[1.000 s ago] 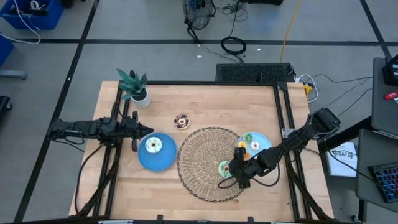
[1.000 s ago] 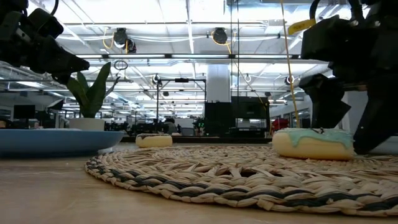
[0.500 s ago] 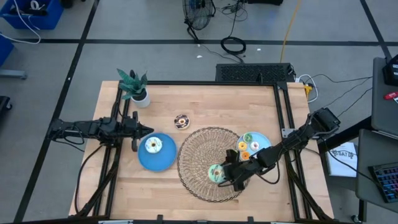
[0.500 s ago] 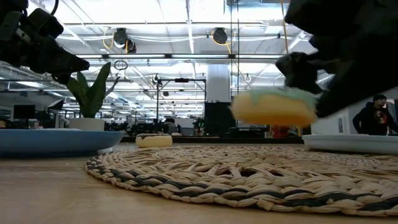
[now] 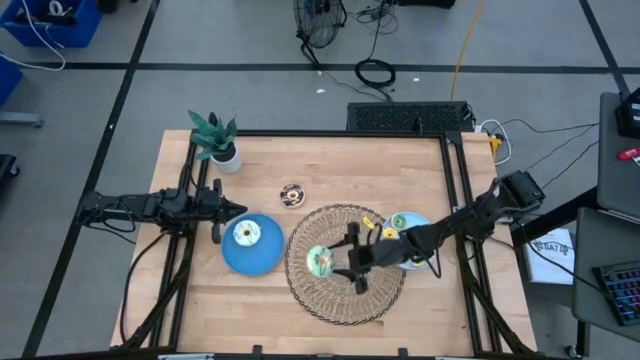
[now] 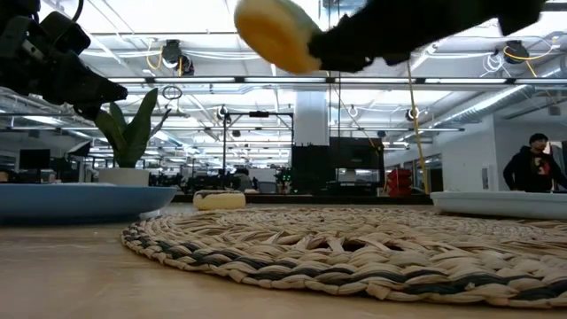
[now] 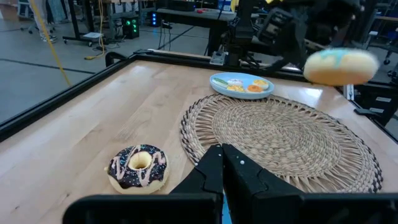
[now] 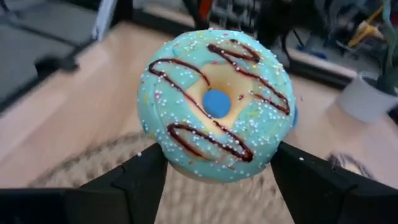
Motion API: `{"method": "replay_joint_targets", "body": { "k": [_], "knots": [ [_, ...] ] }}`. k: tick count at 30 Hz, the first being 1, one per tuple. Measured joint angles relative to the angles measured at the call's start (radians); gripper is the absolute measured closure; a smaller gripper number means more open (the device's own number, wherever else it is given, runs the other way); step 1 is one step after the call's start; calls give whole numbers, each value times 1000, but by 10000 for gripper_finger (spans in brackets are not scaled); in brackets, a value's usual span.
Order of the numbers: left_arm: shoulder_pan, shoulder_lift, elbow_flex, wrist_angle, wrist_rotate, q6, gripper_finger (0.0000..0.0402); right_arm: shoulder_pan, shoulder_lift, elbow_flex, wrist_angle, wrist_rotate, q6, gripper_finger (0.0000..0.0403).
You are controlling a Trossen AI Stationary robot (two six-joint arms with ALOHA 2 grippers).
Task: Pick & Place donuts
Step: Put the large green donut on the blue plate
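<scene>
Carrying the green-iced donut [image 5: 320, 261], the right tool [image 5: 338, 264] has lifted it off the wicker mat [image 5: 340, 300] and moved toward the left blue plate [image 5: 262, 255]. Pick complete; placement pending. Left tool [image 5: 222, 208] closed, empty, parked beside that plate.

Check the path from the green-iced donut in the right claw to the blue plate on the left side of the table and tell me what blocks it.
Nothing visible blocks it. The right claw holds the green-iced donut in the air above the wicker mat. Only bare mat and table lie between it and the left blue plate, which already carries a white-iced donut.
</scene>
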State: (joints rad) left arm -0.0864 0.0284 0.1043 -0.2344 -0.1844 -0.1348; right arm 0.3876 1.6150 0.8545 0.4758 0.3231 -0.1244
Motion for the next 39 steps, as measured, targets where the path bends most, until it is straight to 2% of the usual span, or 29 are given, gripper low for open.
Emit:
{"method": "replay_joint_targets", "body": {
  "k": [4, 10, 15, 19, 22, 31, 39],
  "knots": [
    [0, 0, 0, 0, 0, 0, 394, -67, 1, 30, 23, -87, 4, 138],
    [0, 0, 0, 0, 0, 0, 394, -145, 40, 156, -44, -105, -66, 138],
    [0, 0, 0, 0, 0, 0, 394, -189, 160, 355, -148, -220, -126, 138],
    [0, 0, 0, 1, 0, 0, 394, -213, 285, 525, -279, -251, -204, 138],
    [0, 0, 0, 3, 0, 0, 394, -228, 365, 603, -334, -251, -232, 138],
    [0, 0, 0, 3, 0, 0, 394, -264, 513, 613, -225, -383, -180, 138],
    [0, 0, 0, 3, 0, 0, 394, -297, 547, 613, -148, -380, -175, 138]
  ]
}}
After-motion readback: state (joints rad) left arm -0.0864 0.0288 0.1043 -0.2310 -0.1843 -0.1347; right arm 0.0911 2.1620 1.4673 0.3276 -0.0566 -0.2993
